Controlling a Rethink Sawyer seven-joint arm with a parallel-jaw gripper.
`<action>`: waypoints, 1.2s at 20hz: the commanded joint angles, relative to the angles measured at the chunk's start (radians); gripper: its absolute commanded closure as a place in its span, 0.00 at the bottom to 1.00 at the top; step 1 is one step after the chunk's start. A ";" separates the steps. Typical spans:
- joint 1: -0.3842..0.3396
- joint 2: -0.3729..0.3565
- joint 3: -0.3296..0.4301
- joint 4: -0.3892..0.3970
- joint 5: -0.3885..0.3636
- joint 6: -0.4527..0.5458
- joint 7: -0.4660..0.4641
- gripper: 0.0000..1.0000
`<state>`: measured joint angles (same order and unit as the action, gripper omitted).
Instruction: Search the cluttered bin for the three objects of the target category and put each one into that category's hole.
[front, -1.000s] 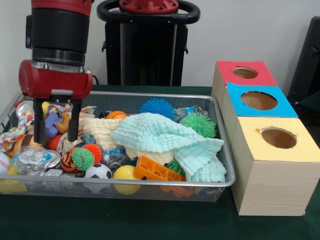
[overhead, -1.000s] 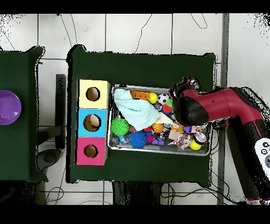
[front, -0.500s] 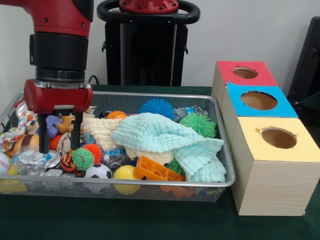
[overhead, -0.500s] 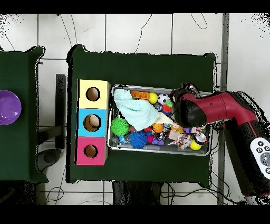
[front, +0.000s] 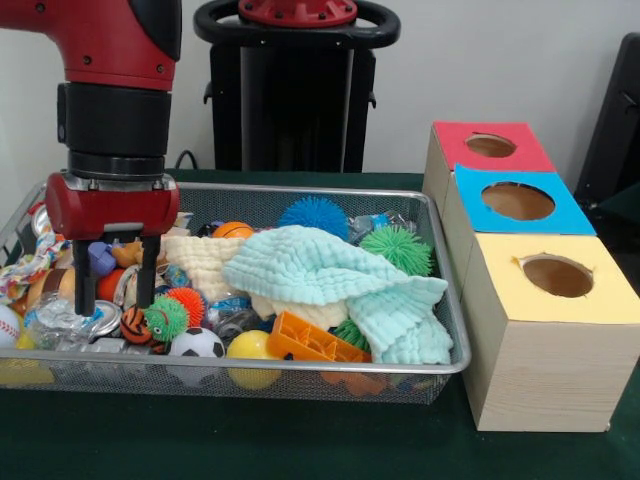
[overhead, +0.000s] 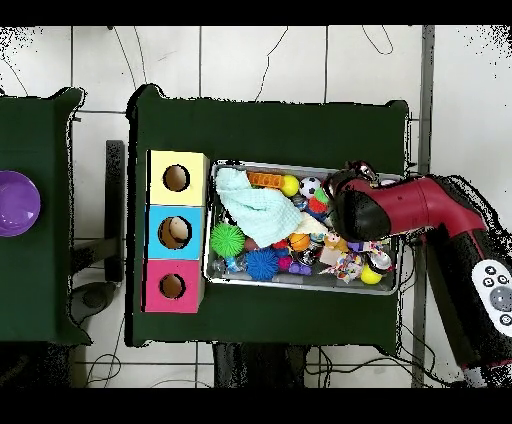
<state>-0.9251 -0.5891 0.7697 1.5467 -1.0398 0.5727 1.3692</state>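
Observation:
My gripper (front: 114, 300) hangs open in the left end of the wire bin (front: 440, 362). Its two black fingers (front: 147, 270) straddle an orange-red ball (front: 108, 285), with the tips level with the toys around it. A clear crumpled plastic piece (front: 60, 318) lies just in front. Close by are a tiger-striped ball (front: 134, 326), a green and orange spiky toy (front: 170, 314) and a soccer ball (front: 197, 344). From overhead, the red arm (overhead: 365, 208) covers the bin's right end (overhead: 390, 285) and hides the gripper.
A pale teal cloth (front: 330, 280) over a cream cloth (front: 203, 260) covers the bin's middle. Blue (front: 312, 215) and green (front: 396, 248) spiky balls sit behind. Red (front: 487, 145), blue (front: 517, 200) and yellow (front: 556, 275) boxes with holes stand right of the bin.
The gripper has come down deeper into the bin's left end and shifted slightly away from the camera; its fingers stay apart. The toys look unmoved.

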 joint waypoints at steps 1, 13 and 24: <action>0.033 0.032 -0.070 -0.049 -0.081 0.007 -0.149 0.00; 0.066 -0.017 -0.092 -0.005 -0.137 -0.038 -0.120 0.00; 0.098 -0.103 -0.135 0.076 -0.196 -0.115 -0.069 0.00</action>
<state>-0.8507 -0.6511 0.7057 1.5524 -1.1526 0.5095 1.3692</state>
